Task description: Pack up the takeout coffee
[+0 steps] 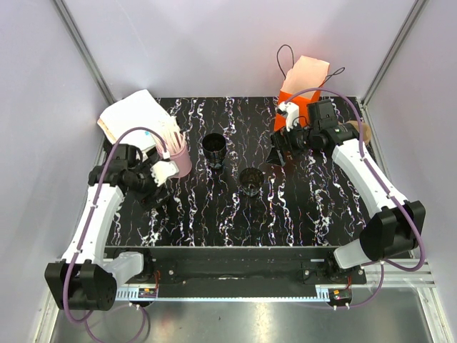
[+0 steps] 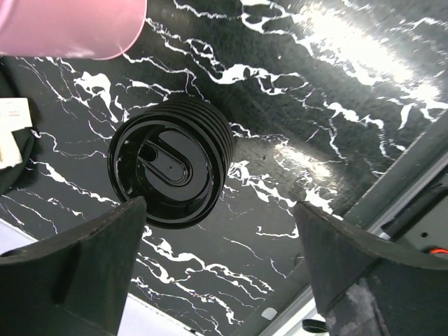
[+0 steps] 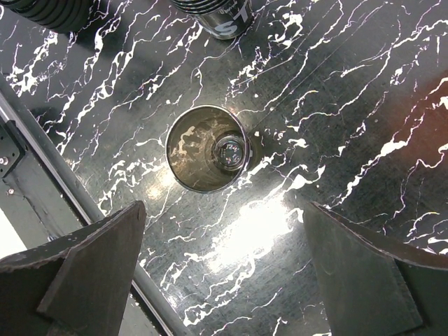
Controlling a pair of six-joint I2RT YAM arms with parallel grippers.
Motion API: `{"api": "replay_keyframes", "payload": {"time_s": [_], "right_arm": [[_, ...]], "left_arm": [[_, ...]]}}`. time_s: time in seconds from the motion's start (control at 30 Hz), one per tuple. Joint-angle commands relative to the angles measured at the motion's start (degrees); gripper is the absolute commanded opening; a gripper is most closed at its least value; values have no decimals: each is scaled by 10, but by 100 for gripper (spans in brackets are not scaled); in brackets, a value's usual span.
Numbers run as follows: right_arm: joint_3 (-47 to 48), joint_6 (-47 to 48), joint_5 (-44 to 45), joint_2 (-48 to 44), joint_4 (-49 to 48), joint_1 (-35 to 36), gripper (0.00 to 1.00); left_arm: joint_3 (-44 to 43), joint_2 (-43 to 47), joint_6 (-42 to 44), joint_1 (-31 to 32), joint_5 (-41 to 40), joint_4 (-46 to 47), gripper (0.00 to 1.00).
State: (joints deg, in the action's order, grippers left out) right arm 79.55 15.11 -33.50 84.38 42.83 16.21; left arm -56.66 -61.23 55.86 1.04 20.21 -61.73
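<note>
1. Left jaws released, empty; right jaws released, empty.
2. Stack of black lids on tabletop (image 1: 314, 207), near pink cup (image 1: 180, 161), untouched.
3. Lidless cup (image 1: 250, 181) stands apart, mid-tabletop.

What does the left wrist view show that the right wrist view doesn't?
Left wrist only: a ribbed stack of black lids, and part of the pink cup. Right wrist only: a lidless cup, looked straight into, and a lettered cup at the top edge. Both: the black marbled table and an open, empty gripper, the left gripper in one, the right gripper in the other. The ribbed black shape in the right wrist's top left corner may be the stack of lids; unclear.
</note>
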Motion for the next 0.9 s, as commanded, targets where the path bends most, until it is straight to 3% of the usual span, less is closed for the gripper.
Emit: {"api": "replay_keyframes", "payload": {"time_s": [0.0, 0.17, 0.33, 0.87], "right_arm": [[10, 11, 4, -20, -4, -6, 99], [6, 11, 3, -21, -5, -8, 99], [4, 11, 0, -23, -4, -9, 99], [6, 12, -3, -23, -2, -14, 99]], "left_arm": [[27, -3, 34, 1, -34, 51, 84], [58, -11, 45, 1, -54, 86, 74], [71, -20, 44, 1, -58, 117, 71], [71, -43, 47, 0, -50, 118, 45]]}}
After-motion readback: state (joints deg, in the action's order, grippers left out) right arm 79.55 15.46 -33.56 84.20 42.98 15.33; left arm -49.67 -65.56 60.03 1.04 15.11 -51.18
